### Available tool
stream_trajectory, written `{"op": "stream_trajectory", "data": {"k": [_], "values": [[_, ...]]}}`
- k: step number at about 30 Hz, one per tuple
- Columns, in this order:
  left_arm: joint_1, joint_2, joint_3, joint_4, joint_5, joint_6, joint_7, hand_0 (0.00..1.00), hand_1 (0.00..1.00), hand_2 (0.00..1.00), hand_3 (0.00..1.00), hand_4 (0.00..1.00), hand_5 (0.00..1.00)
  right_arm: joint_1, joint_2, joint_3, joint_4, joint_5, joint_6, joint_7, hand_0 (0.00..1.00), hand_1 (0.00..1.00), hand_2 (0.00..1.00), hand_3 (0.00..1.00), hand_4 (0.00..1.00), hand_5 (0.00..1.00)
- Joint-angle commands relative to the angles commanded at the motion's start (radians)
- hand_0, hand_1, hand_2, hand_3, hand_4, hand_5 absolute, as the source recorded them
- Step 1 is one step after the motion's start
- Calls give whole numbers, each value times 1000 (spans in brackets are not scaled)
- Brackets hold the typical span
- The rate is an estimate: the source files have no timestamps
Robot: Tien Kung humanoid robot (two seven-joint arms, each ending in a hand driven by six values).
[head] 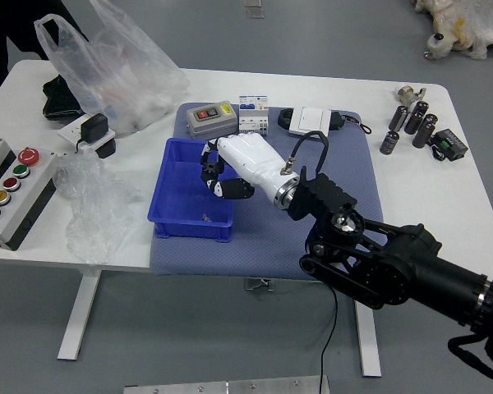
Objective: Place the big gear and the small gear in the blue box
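Box [189, 228] lies partly beneath the robot hand [243, 162].

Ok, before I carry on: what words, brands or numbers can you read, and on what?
None can be read.
Grey device, yellow label: marks too small.
Blue-and-white item behind the mat's middle: print too small.
Dark block at the table's right: marks too small.

Head view: high above table's [435, 185] near side, facing forward, down.
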Motion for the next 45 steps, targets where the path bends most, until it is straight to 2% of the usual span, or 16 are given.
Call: {"op": "stream_trajectory", "data": {"k": [5, 6, 11, 15, 17, 18, 19, 23, 24, 25, 29, 30, 31, 35, 38, 45], "values": [[-1, -5, -1, 0, 3, -1, 1, 615, 460, 493, 633, 658, 341, -2, 2, -5, -5, 4, 17, -10, 305, 635, 815, 786, 536, 281], [-1, -6, -1, 0, 4, -2, 1, 615, 459, 493, 632, 658, 342, -2, 3, -6, -6, 5, 19, -10, 313, 650, 916, 969, 576, 271], [-2, -6, -1, 0, 4, -3, 1, 615, 459, 493, 632, 658, 342, -4, 3, -3, -5, 3, 28, -11, 313, 650, 916, 969, 576, 271], [0, -5, -2, 0, 4, -2, 0, 614, 459, 491, 633, 658, 340, -27, -11, 52, 12, 0, 3, -10, 308, 638, 919, 995, 604, 268], [1, -5, -1, 0, 0, -2, -1, 614, 459, 491, 633, 658, 340, -53, -30, 96, 30, -17, 0, -31, 308, 638, 919, 995, 604, 268], [1, -5, 0, 0, -2, -1, -1, 614, 459, 492, 633, 657, 339, -68, -43, 120, 40, -26, 5, -46, 300, 616, 887, 946, 655, 259], [2, -6, -1, 0, -2, -1, -1, 614, 459, 492, 633, 657, 339, -80, -53, 141, 49, -34, 13, -61, 300, 616, 887, 946, 655, 259], [7, -7, -3, 0, -3, 1, 0, 614, 459, 492, 633, 657, 339, -137, -110, 221, 92, -61, 77, -140, 300, 616, 887, 946, 655, 259], [8, -7, -4, 0, -2, 1, 1, 614, 459, 492, 632, 655, 337, -153, -122, 235, 105, -66, 98, -166, 308, 639, 909, 965, 821, 362], [9, -7, -5, 0, -1, 2, 1, 614, 459, 492, 632, 655, 337, -164, -128, 242, 114, -73, 116, -187, 308, 639, 909, 965, 821, 362], [6, -7, -5, 0, 0, 3, 0, 614, 459, 492, 632, 655, 337, -187, -120, 238, 118, -79, 179, -260, 308, 639, 909, 965, 821, 362], [5, -7, -4, 0, 0, 3, -1, 614, 459, 492, 632, 655, 337, -188, -117, 235, 117, -78, 185, -267, 312, 651, 909, 960, 852, 407], [3, -7, -2, 0, -1, 3, -2, 614, 459, 492, 632, 655, 337, -188, -116, 229, 116, -76, 190, -276, 312, 651, 909, 960, 852, 407], [0, -5, 3, 0, -4, 4, -3, 614, 459, 492, 632, 655, 337, -179, -117, 205, 111, -64, 198, -294, 312, 651, 909, 960, 852, 407], [0, -3, 5, 0, -4, 6, -3, 614, 459, 493, 631, 656, 338, -171, -116, 185, 101, -48, 195, -298, 309, 651, 912, 959, 871, 445], [0, -3, 8, 0, -6, 7, -3, 614, 458, 493, 631, 654, 337, -166, -99, 170, 42, -22, 194, -300, 311, 644, 909, 964, 891, 485]]}}
